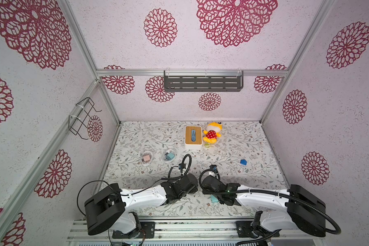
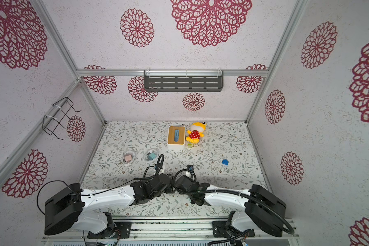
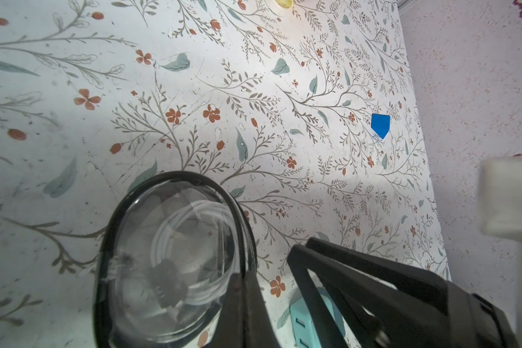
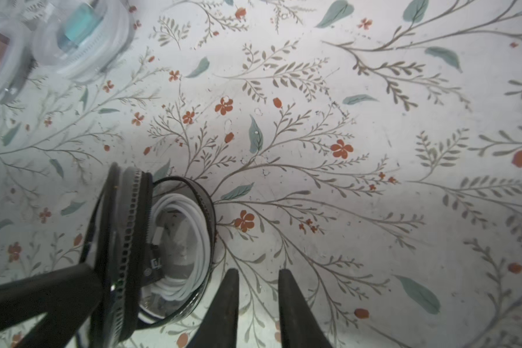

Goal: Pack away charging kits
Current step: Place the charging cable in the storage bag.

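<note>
Beside the case [image 3: 175,259], on its right-arm side: teal adapter [image 3: 306,319], flat on the table [image 3: 253,90], partly hidden by the right gripper [image 4: 258,280].
- Right gripper: jaws slightly apart, empty. Likely the nearer arm.
- Left gripper [image 3: 240,289]: clamped on the case rim.
- Cable [image 4: 193,217]: coiled inside the case.

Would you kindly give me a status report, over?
Left gripper shut on clear case, cable inside. Right gripper open, empty. Teal adapter loose on table. Nothing in the way.
</note>
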You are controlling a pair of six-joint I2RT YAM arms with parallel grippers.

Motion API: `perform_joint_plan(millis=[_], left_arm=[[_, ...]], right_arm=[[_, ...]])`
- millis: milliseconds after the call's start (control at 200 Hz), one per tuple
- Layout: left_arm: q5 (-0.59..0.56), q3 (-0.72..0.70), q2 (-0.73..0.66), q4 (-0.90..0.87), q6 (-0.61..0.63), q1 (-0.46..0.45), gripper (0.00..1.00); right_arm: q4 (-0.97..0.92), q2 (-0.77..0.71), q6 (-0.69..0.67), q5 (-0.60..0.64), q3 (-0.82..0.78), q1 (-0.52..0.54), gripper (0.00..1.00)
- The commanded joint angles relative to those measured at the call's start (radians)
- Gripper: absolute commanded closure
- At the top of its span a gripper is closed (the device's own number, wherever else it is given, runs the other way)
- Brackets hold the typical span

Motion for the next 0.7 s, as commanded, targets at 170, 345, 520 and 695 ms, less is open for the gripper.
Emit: perform_joint_plan(millis=[170,345,520,695], left_arm=[[0.020,0.037,0.034,0.026,0.000,0.009,1.00],[0.026,0.034,0.038,0.042,0.000,0.009,1.00],[0.029,0.036,0.043,0.051,-0.004,0.009,1.00],[0.011,0.026,0.043,0.042,-0.019,0.009,1.00]], right_arm=[[0.102,0.110,-0.015,-0.101,0.073,-0.002,0.84],[0.139,0.058,-0.027,-0.098,0.030,-0.002,0.80],[0.148,0.056,-0.029,-0.103,0.022,-0.004,0.80],[-0.052,-0.064,0.016,0.014,0.020,-0.002,0.73]])
